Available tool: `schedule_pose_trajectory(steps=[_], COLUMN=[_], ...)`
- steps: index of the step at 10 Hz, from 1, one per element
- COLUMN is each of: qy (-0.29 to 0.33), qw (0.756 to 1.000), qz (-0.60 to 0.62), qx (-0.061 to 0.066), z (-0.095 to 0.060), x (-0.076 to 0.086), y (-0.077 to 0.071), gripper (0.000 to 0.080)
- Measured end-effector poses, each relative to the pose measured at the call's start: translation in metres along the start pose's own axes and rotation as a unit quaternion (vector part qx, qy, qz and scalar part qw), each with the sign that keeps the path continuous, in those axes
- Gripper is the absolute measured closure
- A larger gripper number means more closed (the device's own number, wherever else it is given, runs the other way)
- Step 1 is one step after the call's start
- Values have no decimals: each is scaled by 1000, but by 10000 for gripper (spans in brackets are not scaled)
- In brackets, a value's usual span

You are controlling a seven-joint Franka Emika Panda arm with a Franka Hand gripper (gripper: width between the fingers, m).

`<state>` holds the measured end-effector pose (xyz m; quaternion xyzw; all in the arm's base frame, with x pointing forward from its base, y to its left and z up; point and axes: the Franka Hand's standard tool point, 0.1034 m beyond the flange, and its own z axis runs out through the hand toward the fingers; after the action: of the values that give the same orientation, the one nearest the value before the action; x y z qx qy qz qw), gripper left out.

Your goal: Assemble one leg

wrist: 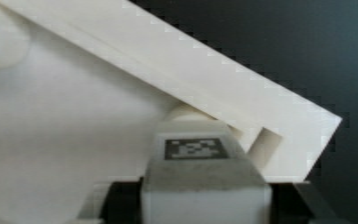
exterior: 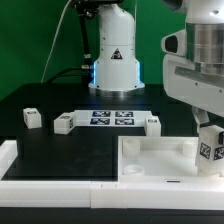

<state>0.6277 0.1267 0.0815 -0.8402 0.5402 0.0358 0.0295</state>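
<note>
The hand (exterior: 207, 132) pinches the leg (exterior: 210, 152) between its fingers (wrist: 126, 203), tag outward, just beside a corner of the big white square panel (exterior: 150, 160) at the exterior view's right, while a second leg (exterior: 64, 124) and a third leg (exterior: 152, 122) flank the marker board (exterior: 110, 118) on the black worktop (exterior: 60, 146).

The leg (wrist: 197, 165) and big panel (wrist: 87, 120) look smooth matt white plastic; the table (exterior: 60, 100) looks matt black.
</note>
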Motion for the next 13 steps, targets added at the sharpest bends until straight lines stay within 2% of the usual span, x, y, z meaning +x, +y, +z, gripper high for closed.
schedule_pose_trajectory(steps=[1,2,3,4,5,8,10,12,13], qy=[0,0,0,0,0,-1,3,30,36], qw=[1000,999,998,994,983,932,867,778,741], qz=[-24,-47,-63,-113,-182,-364,-497,-628,-670], qx=[0,0,0,0,-1,-1,-4,-13,-17], z=[0,0,0,0,0,2,3,1,1], x=[0,-1,-2,-3,-4,-3,1,5,6], y=[0,0,0,0,-1,0,0,-5,-5], gripper=[496,309,196,196,164,151,151,151,151])
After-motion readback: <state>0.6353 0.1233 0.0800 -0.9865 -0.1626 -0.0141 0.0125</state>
